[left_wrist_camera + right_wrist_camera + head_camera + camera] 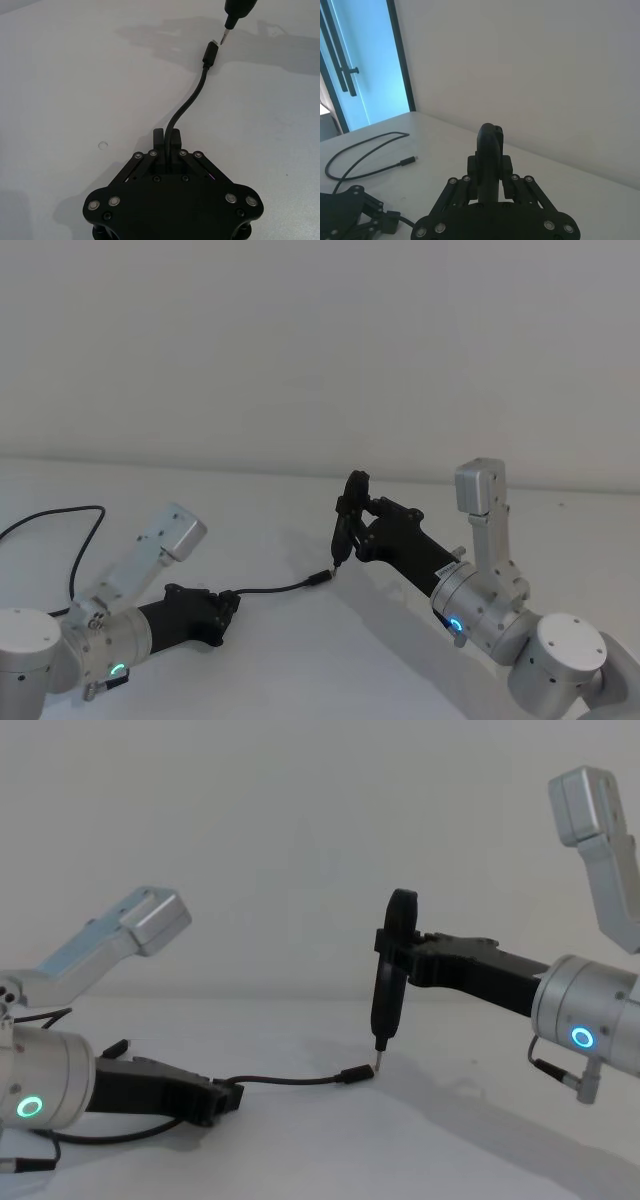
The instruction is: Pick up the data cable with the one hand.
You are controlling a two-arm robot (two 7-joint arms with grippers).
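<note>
The left tool [167,134] is clamped on the data cable [192,97] lying on the white bench [65,90]; its plug [210,52] points ahead, just beside a black screwdriver [388,982] gripped upright by the right tool [397,948].

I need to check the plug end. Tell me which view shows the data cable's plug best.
The left wrist view: the data cable's plug lies unobstructed with its metal tip visible. Head and chest views show it small; the right wrist view shows another plug.
</note>
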